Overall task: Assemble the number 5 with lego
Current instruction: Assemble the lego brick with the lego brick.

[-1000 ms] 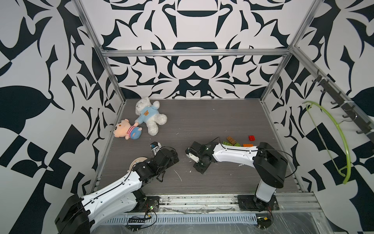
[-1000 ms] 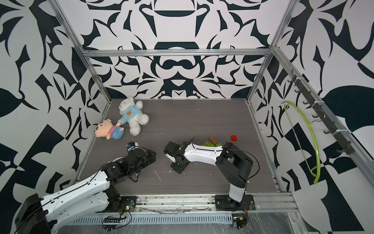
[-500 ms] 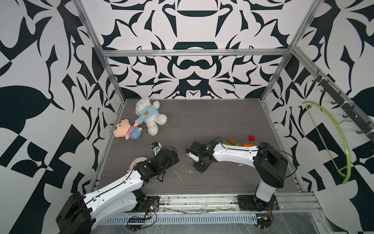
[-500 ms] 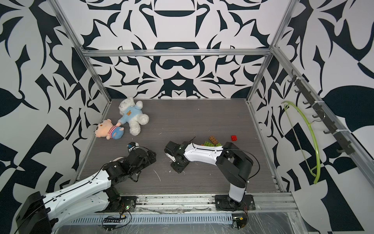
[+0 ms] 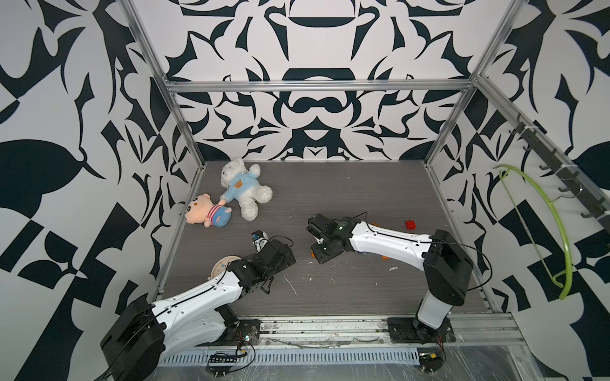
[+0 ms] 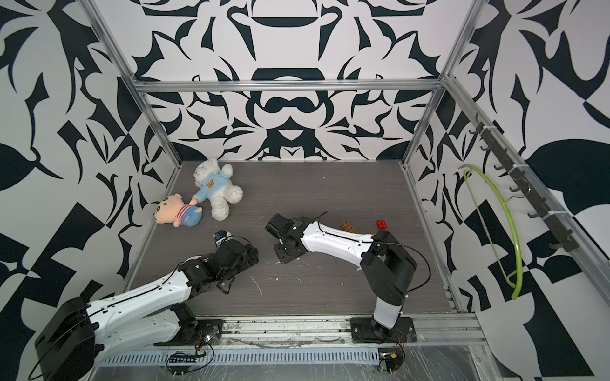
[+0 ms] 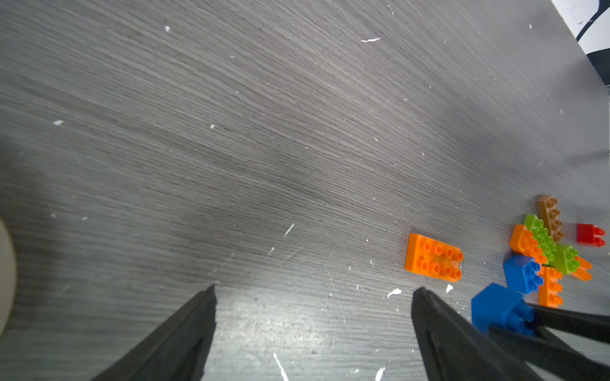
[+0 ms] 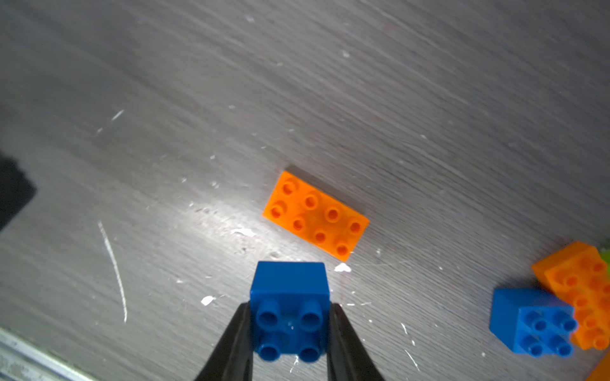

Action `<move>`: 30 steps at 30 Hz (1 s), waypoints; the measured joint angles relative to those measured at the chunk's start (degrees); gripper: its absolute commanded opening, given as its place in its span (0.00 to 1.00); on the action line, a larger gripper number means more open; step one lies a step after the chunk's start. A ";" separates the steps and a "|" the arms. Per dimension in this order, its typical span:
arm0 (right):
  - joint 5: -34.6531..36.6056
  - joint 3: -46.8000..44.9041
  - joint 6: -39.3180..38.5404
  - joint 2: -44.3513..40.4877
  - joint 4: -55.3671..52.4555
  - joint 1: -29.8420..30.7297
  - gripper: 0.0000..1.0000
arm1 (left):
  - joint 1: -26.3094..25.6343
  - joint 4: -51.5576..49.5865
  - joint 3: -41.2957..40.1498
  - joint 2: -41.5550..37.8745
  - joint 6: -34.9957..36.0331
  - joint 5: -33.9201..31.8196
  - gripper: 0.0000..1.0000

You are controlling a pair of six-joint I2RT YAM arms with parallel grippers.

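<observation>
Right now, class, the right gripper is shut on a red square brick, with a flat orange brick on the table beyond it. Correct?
Only the colour is wrong: the right wrist view shows the right gripper shut on a blue square brick. The flat orange brick does lie on the table beyond it.

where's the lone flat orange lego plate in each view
In a top view: the orange plate is just a sliver beside the right gripper.
In a top view: not visible; the right gripper seems to hide it.
Left wrist: the orange plate lies alone, short of the brick pile.
Right wrist: the orange plate lies just past the blue brick held by the right gripper.
Shared landmark: the right gripper.
</observation>
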 measured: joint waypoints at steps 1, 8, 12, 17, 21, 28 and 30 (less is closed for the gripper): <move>0.31 0.00 1.36 0.00 -0.02 -0.31 0.30 | 0.00 0.55 0.02 0.37 0.02 0.09 0.99; 1.14 -0.02 8.07 0.35 0.04 -2.10 0.31 | 0.00 2.29 1.46 3.74 0.92 0.98 0.99; 1.33 -0.02 10.16 1.46 0.42 -2.47 0.30 | 0.00 3.28 2.38 4.44 1.16 1.38 0.99; 1.88 0.28 11.85 5.27 0.31 -2.62 0.29 | 0.00 3.85 2.38 4.44 1.18 1.51 0.99; 2.23 1.73 12.83 6.03 0.26 -2.73 0.29 | 0.00 4.07 2.38 4.44 1.20 1.51 0.99; 2.19 2.08 13.57 7.06 0.09 -2.84 0.29 | 0.00 4.07 2.40 4.46 1.22 1.51 0.99; 1.97 2.10 14.03 7.08 0.13 -2.89 0.30 | 0.00 4.07 2.43 4.52 1.22 1.51 0.99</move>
